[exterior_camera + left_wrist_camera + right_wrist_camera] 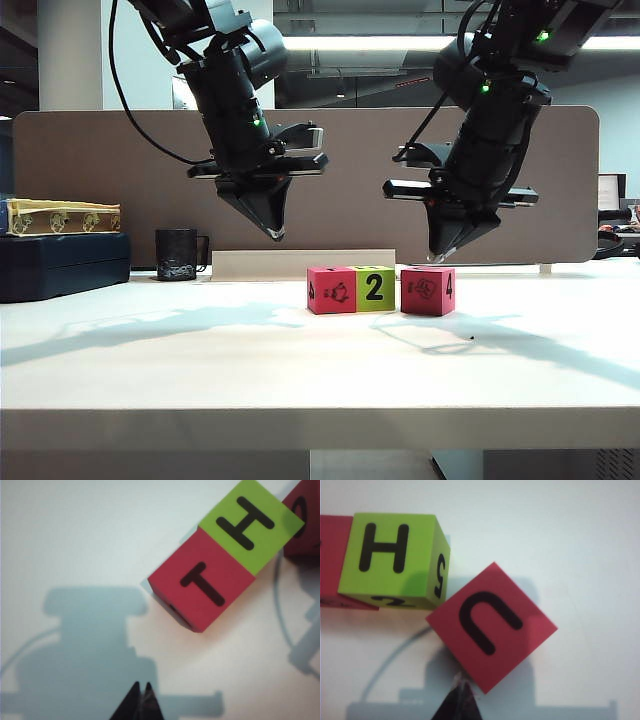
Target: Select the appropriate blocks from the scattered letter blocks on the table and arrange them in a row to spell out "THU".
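Observation:
Three letter blocks stand in a row on the white table [200,370]. The red T block [331,290] [202,585] touches the lime green H block [375,289] [250,525] [390,555]. The red U block [428,290] [490,625] sits just to the right with a small gap, turned askew from the other two. My left gripper [275,235] [141,686] hangs shut and empty above the table, left of the T block. My right gripper [437,258] [462,684] is shut and empty, its tip just above the U block near one corner.
A black mug [178,254] stands at the back left beside a dark blue box [60,265] with a yellow tray on top. A low white bar [300,263] lies behind the blocks, in front of the brown partition [100,170].

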You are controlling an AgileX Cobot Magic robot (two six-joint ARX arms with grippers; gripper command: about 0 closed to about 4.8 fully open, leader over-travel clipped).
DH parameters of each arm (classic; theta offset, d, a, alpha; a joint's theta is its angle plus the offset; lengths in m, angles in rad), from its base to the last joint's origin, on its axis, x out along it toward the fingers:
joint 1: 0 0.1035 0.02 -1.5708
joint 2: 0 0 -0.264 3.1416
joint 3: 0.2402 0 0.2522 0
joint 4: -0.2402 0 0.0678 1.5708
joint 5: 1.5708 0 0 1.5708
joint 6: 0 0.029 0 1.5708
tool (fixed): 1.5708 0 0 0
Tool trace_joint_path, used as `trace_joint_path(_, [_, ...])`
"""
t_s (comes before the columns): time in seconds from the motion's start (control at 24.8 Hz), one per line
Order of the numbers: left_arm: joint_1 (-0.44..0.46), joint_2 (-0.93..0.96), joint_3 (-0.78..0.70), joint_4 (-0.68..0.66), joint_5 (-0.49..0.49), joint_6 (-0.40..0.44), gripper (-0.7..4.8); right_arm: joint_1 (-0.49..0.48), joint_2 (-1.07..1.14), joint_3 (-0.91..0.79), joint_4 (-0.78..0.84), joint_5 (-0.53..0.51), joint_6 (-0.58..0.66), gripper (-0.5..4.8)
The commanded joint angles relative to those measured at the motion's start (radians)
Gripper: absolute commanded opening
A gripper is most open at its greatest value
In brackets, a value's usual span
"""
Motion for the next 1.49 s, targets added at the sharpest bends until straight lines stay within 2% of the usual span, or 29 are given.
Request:
trace_joint_path(0.04, [-0.002, -0.011, 0.002, -0.012, 0.004, -0.003, -0.06, 0.008, -0.005, 0.006, -0.035, -0.071, 0.016, -0.06])
trace_joint_path(0.6, [-0.002, -0.011, 0.002, -0.036, 0.004, -0.003, -0.06, 0.006, 0.072, 0.014, -0.002, -0.037, 0.034, -0.06])
trace_joint_path(0.73, [-0.002, -0.011, 0.002, -0.039, 0.004, -0.002, -0.06, 0.006, 0.076, 0.014, 0.015, 0.029, 0.032, -0.06])
trace_joint_path(0.97, [-0.002, -0.011, 0.002, -0.038, 0.004, 0.001, -0.06, -0.008, 0.076, 0.014, 0.053, 0.064, 0.03, -0.06])
trace_joint_path(1.09, [-0.002, -0.011, 0.002, -0.039, 0.004, 0.001, -0.06, -0.023, 0.076, 0.014, 0.085, 0.122, 0.026, -0.06])
trace_joint_path(1.49, [-0.002, -0.011, 0.002, -0.042, 0.004, 0.001, -0.06, -0.091, 0.076, 0.014, 0.244, 0.142, -0.001, -0.06])
